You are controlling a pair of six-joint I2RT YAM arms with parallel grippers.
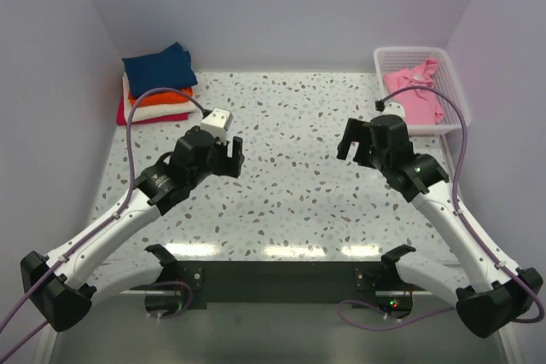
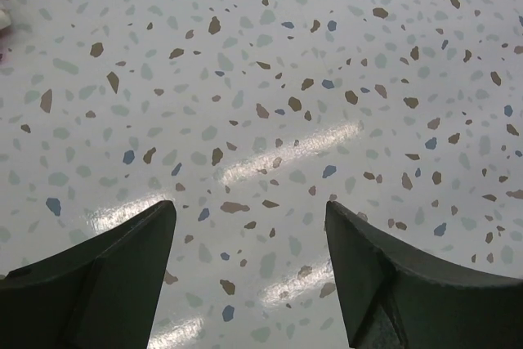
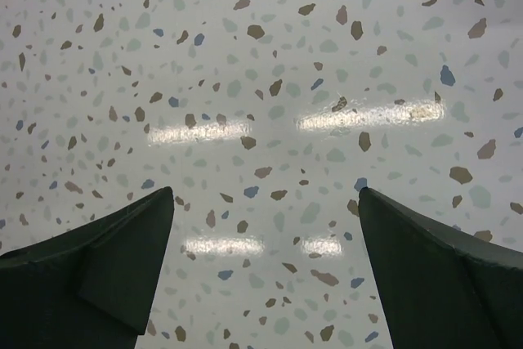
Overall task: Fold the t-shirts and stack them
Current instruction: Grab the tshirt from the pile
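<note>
Left gripper (image 1: 227, 156) at centre-left of the top view: jaws spread wide, nothing held, only speckled table (image 1: 290, 117) between the fingers in the wrist view. Right gripper (image 1: 359, 144) at centre-right: jaws spread fully, also empty, over the table. Stack of folded t-shirts (image 1: 158, 83) in the upper-left corner, navy on top, orange, white and red below. Pink t-shirt (image 1: 415, 96) crumpled in white mesh basket (image 1: 401, 56) at upper right, well apart from both grippers.

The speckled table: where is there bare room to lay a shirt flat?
The table is bare through the middle, between the left gripper and right gripper. Crowded: far-left corner, with the folded t-shirts; far-right corner, with the basket holding the pink t-shirt.
</note>
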